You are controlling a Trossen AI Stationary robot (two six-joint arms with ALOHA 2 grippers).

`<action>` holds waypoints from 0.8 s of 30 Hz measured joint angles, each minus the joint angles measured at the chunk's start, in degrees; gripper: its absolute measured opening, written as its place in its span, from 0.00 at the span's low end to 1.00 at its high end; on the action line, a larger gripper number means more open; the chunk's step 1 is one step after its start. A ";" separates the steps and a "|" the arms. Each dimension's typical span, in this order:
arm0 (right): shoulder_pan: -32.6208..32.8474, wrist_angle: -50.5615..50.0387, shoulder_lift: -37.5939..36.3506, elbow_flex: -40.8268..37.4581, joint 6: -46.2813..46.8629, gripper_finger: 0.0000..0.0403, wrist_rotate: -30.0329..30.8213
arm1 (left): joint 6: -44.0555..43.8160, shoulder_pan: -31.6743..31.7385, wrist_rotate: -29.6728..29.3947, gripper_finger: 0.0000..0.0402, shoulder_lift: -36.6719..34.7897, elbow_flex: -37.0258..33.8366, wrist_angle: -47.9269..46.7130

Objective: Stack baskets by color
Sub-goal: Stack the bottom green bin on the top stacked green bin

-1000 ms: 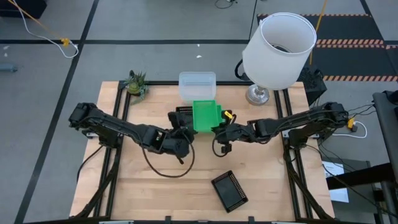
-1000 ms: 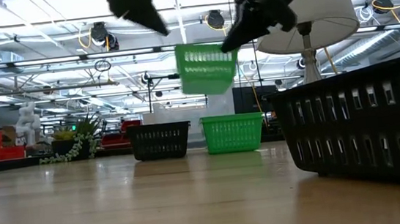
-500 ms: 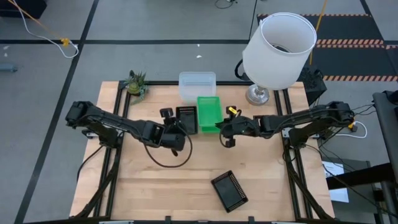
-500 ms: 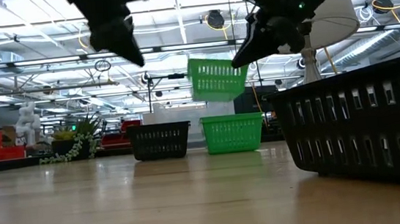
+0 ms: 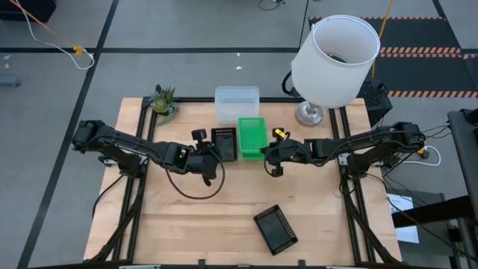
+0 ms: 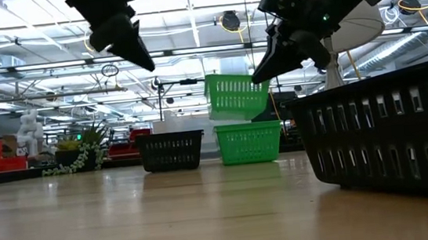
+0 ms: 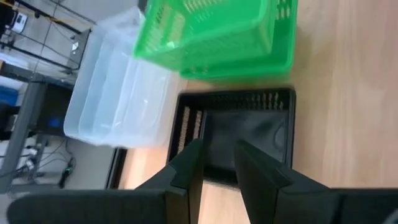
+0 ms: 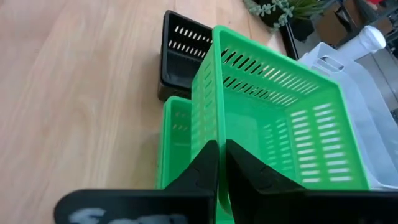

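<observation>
A green basket (image 6: 237, 96) hangs tilted just above a second green basket (image 6: 249, 142) that stands on the table, with my right gripper (image 5: 266, 152) shut on it. Left of the two stands a black slotted basket (image 5: 224, 142). My left gripper (image 7: 217, 168) hovers above that basket's left wall, fingers apart and nothing between them; in the low view it (image 6: 144, 62) is well above the table. Clear baskets (image 5: 237, 103) sit stacked at the far edge. Another black basket (image 5: 275, 228) lies near the front edge. My right gripper pinches the top rim of one wall (image 8: 219, 140) of the upper green basket, one finger inside the basket and one outside. The fingers come from the table's right, slanting down. The basket hangs tilted, open side up, over the green basket below it.
A big white lampshade on a metal foot (image 5: 334, 52) stands at the far right corner. A small green plant figure (image 5: 164, 101) sits at the far left corner. Bare wood lies in the near left half of the table (image 5: 194, 224).
My right gripper has come down and a little toward the far edge with the green basket, which now hangs low over the green basket on the table. My left gripper has gone down and toward the far edge, ending over the black basket.
</observation>
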 joint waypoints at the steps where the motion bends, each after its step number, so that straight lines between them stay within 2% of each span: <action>1: 0.00 -0.13 0.00 0.00 0.40 0.02 0.01 | 0.00 0.01 0.25 0.23 -0.11 0.09 0.60; 20: 0.00 -1.49 0.00 0.00 3.54 0.03 -0.10 | -0.17 0.33 1.19 0.23 -0.08 0.12 1.03; 24: 0.00 0.29 0.00 -0.97 2.96 0.03 -1.76 | -0.04 0.33 1.20 0.23 -0.08 0.12 1.48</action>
